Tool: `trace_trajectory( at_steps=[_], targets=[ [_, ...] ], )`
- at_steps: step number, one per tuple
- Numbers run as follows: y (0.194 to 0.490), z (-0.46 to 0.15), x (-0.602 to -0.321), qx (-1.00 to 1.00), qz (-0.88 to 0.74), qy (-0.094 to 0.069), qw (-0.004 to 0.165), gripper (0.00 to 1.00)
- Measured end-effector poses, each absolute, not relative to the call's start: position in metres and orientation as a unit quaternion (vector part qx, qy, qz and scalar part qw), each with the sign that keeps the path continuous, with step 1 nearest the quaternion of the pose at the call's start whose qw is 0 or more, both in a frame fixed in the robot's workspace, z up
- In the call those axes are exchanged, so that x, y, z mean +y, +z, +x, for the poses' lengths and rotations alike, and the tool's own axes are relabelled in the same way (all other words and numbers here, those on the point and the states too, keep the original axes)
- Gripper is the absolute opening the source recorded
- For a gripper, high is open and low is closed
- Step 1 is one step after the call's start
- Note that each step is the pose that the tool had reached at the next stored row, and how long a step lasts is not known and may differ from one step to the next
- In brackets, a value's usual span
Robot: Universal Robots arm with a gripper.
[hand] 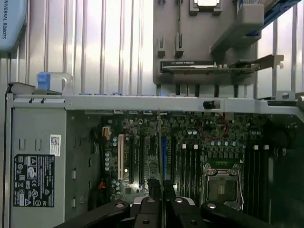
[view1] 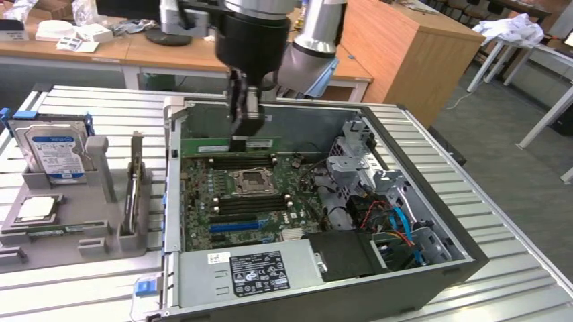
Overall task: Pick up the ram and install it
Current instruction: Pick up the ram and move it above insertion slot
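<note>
The ram [view1: 235, 145] is a long thin green stick, held level above the motherboard [view1: 206, 194] inside the open computer case [view1: 430, 268]. My gripper [view1: 243, 136] comes straight down from above and is shut on the stick's top edge. In the exterior view the black memory slots [view1: 224, 162] show just under it, beside the CPU socket [view1: 252, 181]. In the wrist view the ram [hand: 159, 142] shows edge-on as a thin line running out from between the two black fingers [hand: 154, 186], over the slots next to the blue one.
A grey fixture [view1: 98, 235] at the exterior view's left holds a blue-labelled hard drive [view1: 54, 151], a CPU [view1: 36, 209] and an upright expansion card [view1: 134, 194]. The power supply [view1: 255, 274] and a drive cage with cables [view1: 394, 221] crowd the case's near and right sides.
</note>
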State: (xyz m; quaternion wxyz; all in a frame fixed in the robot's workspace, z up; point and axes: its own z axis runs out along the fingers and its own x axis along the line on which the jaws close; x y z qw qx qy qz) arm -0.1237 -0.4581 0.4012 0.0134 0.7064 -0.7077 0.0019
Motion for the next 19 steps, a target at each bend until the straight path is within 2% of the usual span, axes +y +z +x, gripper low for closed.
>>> trace_trajectory(
  at_steps=[12,19],
  targets=[
    [0.401,-0.065,-0.458,-0.708,0.706,0.001,0.014,0.14],
    [0.401,-0.055,-0.456,-0.708,0.706,0.001,0.014,0.14]
  ],
)
